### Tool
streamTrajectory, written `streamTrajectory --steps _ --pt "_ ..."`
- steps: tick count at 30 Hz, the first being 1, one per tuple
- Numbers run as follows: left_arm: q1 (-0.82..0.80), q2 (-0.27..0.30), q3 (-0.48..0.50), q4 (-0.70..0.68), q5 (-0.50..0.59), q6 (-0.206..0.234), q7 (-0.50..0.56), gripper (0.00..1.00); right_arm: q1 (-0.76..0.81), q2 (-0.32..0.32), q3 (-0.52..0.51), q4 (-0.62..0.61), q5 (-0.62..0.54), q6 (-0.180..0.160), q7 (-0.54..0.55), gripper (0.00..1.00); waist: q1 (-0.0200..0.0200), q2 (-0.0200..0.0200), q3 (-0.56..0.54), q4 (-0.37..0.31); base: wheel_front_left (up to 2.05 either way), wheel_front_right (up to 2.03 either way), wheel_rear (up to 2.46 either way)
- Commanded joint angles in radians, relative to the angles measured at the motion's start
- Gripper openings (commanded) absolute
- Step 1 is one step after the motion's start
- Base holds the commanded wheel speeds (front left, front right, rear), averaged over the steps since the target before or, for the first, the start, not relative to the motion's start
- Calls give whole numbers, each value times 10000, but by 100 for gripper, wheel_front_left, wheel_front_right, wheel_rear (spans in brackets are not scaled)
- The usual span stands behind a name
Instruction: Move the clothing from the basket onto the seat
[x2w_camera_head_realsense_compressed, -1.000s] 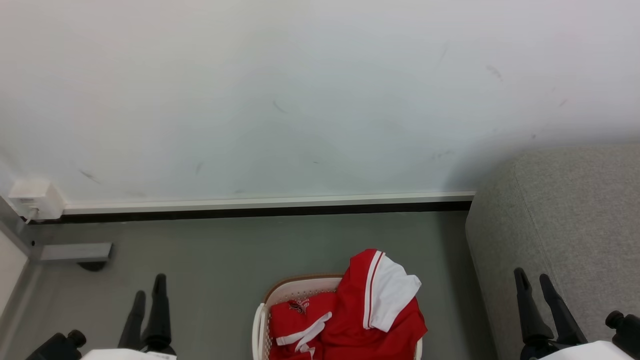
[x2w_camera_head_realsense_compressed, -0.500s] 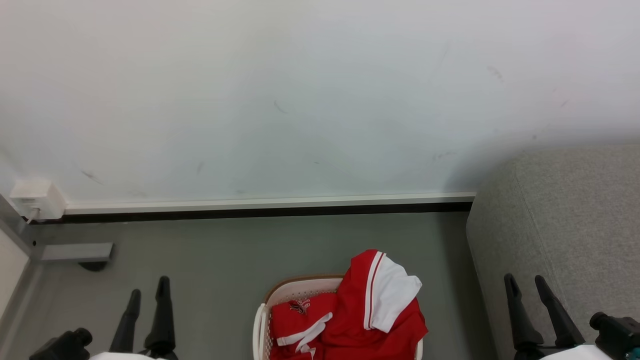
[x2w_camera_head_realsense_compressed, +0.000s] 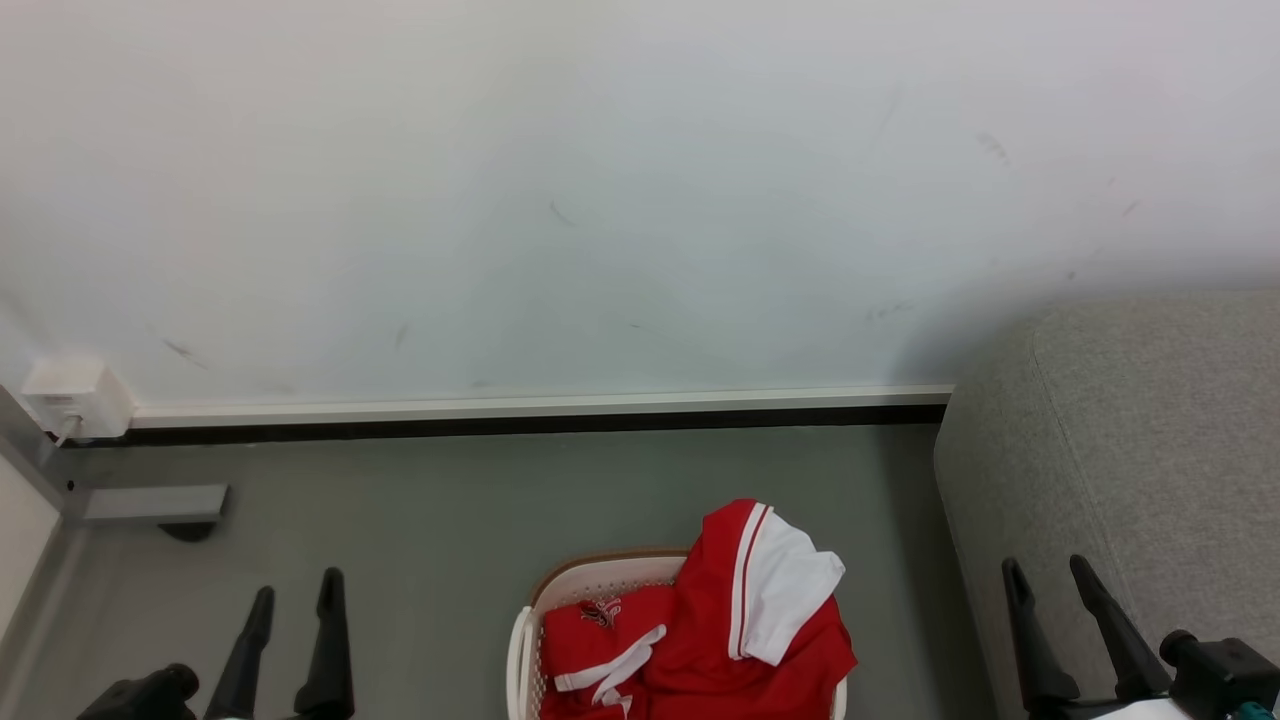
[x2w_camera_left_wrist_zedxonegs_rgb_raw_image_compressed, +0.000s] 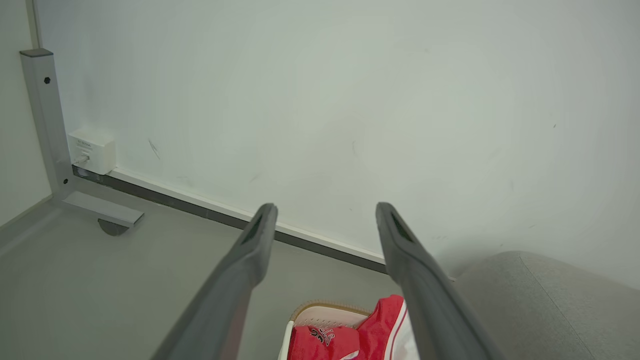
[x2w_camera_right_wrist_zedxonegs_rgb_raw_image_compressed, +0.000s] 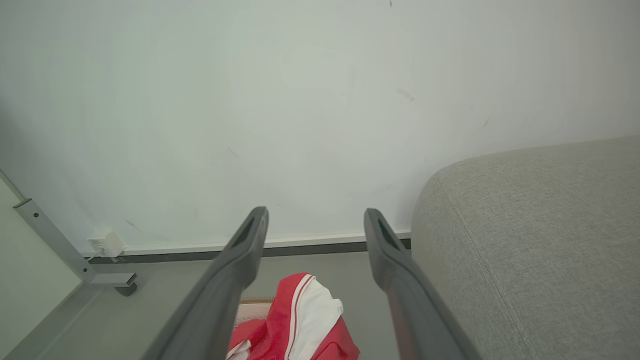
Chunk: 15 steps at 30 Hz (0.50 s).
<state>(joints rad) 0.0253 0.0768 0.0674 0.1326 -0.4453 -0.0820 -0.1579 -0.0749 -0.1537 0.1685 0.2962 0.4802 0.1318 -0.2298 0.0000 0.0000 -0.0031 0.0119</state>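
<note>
Both tools are empty, fingers (x2w_camera_left_wrist_zedxonegs_rgb_raw_image_compressed: 250, 250) spread wide. The left gripper (x2w_camera_head_realsense_compressed: 296, 588) is held level well above the floor (x2w_camera_head_realsense_compressed: 450, 500), and the right gripper (x2w_camera_head_realsense_compressed: 1046, 568) is held level, clear of the seat (x2w_camera_head_realsense_compressed: 1150, 430). The clothing (x2w_camera_head_realsense_compressed: 700, 640) lies heaped in the basket (x2w_camera_head_realsense_compressed: 600, 570), which stands on the floor between the grippers and near the seat. I judge that nothing has been taken out yet.

What worries me from here:
- The basket looks light. A finger catching its rim or a perforation could tip or drag it.
- A shallow pinch on loose cloth may bring up one layer only, or the shirt (x2w_camera_head_realsense_compressed: 780, 590) alone, with the shorts (x2w_camera_head_realsense_compressed: 600, 630) left behind.
- The white trim could snag on the rim during a lift.
- The right arm sits close to the seat, so a careless swing could scrape the upholstery.

Materials, as I read them:
- The clothing is thin, smooth red sportswear, limp and crumpled. A white sleeve flops over the far right rim, and the shorts carry a small dark logo.
- The basket is rigid white plastic — oval, with a brown band round the top.
- The seat is coarse grey weave, softly rounded, with a stitched seam running down its corner.
- The fingers are long, dark, matte and tapered.
</note>
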Motion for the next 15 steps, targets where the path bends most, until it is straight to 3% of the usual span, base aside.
streamTrajectory --steps 1,15 --pt "56 118 26 -80 287 9 -94 100 48 -11 -67 4 -289 -12 -71 100 0 0 1 2 0 0 0" --pt "205 232 -46 194 1430 -183 -409 100 170 279 -237 348 -1570 -15 -167 100 0 0 4 19 0 0 0"
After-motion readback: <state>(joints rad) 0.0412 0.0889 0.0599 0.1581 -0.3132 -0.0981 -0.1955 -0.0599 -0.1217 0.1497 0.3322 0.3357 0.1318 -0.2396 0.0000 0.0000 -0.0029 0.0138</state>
